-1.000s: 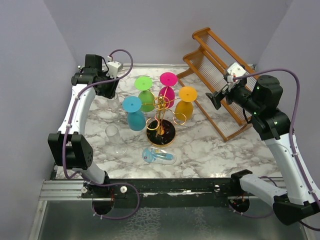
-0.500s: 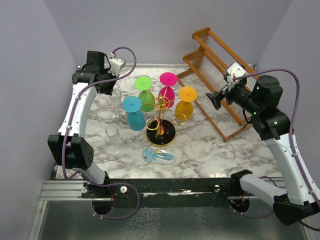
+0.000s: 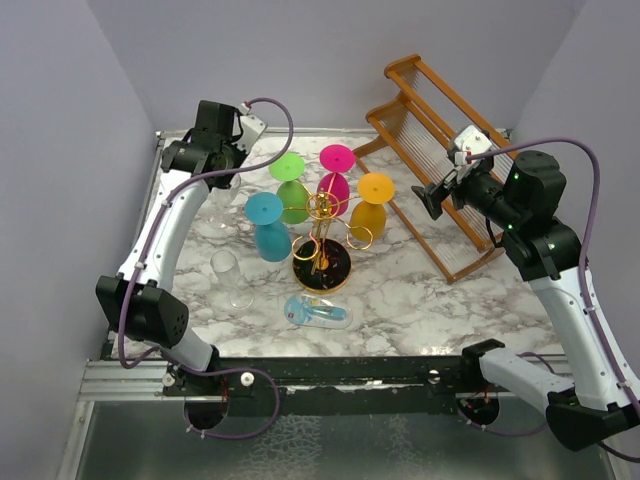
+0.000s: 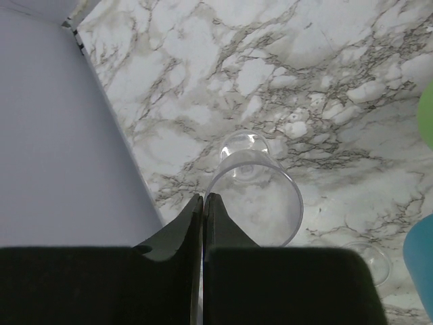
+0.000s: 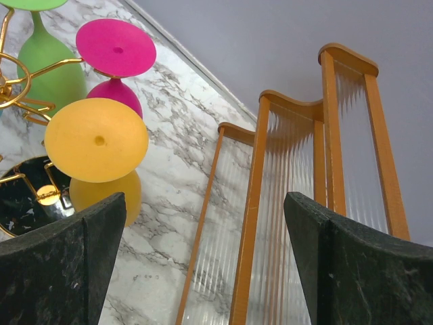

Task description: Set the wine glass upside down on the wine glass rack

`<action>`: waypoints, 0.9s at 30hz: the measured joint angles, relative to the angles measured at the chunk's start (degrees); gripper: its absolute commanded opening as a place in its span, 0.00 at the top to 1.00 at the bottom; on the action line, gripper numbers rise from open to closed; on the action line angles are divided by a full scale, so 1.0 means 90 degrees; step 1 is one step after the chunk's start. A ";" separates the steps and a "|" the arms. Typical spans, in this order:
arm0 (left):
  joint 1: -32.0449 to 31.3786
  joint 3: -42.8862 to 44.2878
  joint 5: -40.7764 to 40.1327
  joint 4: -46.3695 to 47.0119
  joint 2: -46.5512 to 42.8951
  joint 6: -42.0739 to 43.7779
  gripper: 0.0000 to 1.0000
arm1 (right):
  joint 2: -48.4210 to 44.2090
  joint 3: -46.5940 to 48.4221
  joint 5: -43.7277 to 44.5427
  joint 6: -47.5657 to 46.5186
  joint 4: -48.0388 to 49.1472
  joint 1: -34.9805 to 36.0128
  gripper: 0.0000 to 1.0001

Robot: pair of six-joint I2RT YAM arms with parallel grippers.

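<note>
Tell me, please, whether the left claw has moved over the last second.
Yes. In the top view the left claw has swung right, narrowing its gap to the green glass, which has stayed put.

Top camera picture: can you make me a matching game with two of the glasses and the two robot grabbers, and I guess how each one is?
Things:
1. orange glass
2. bluish glass nearest the arm bases
3. left gripper
4. right gripper

How it is:
A. fingers wide apart
B. lying on its side on the table
C. upside down at the gold rack, foot on top
D. fingers pressed together

Right pairs: 1-C, 2-B, 3-D, 4-A.
</note>
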 measured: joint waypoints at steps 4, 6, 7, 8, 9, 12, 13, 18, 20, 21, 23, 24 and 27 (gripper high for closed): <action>-0.0039 0.0029 -0.0420 0.0068 -0.0175 0.0070 1.00 | 0.0002 0.0000 0.0000 0.0000 0.0000 -0.0032 0.00; -0.0036 0.0102 -0.0544 0.0063 -0.0257 0.0090 1.00 | 0.0002 0.0000 0.0000 0.0000 0.0000 -0.0041 0.00; -0.0032 0.0141 -0.0595 0.0080 -0.0299 0.0095 1.00 | 0.0002 0.0000 0.0000 0.0000 0.0000 -0.0046 0.00; -0.0032 0.0187 -0.0627 0.0080 -0.0338 0.0095 1.00 | 0.0002 0.0000 0.0000 0.0000 0.0000 -0.0056 0.00; -0.0034 0.0223 -0.0639 0.0100 -0.0381 0.0095 1.00 | 0.0002 0.0000 0.0000 0.0000 0.0000 -0.0070 0.00; -0.0034 0.0301 -0.0636 0.0138 -0.0525 0.0092 1.00 | 0.0002 0.0000 0.0000 -0.0002 0.0000 -0.0070 0.00; -0.0039 0.0335 -0.0629 0.0151 -0.0559 0.0087 1.00 | 0.0005 0.0000 0.0000 -0.0005 0.0000 -0.0070 0.00; -0.0039 0.0597 -0.0495 0.0226 -0.0697 0.0015 1.00 | 0.0080 0.0044 0.0002 -0.0078 -0.0010 -0.0070 0.00; -0.0039 0.0712 -0.0408 0.0291 -0.0743 -0.0019 1.00 | 0.0177 0.0160 0.0002 -0.0131 -0.0034 -0.0070 0.01; -0.0039 0.0770 -0.0350 0.0345 -0.0777 -0.0036 1.00 | 0.0236 0.0236 0.0002 -0.0158 -0.0039 -0.0070 0.00; -0.0039 0.0877 -0.0257 0.0389 -0.0816 -0.0068 1.00 | 0.0374 0.0432 0.0000 -0.0192 -0.0073 -0.0070 0.00; -0.0039 0.0971 -0.0206 0.0406 -0.0828 -0.0087 1.00 | 0.0478 0.0585 -0.0010 -0.0202 -0.0087 -0.0070 0.00; -0.0036 0.1277 -0.0019 0.0471 -0.0833 -0.0202 1.00 | 0.0755 0.1005 -0.0202 -0.0138 -0.0102 -0.0070 0.04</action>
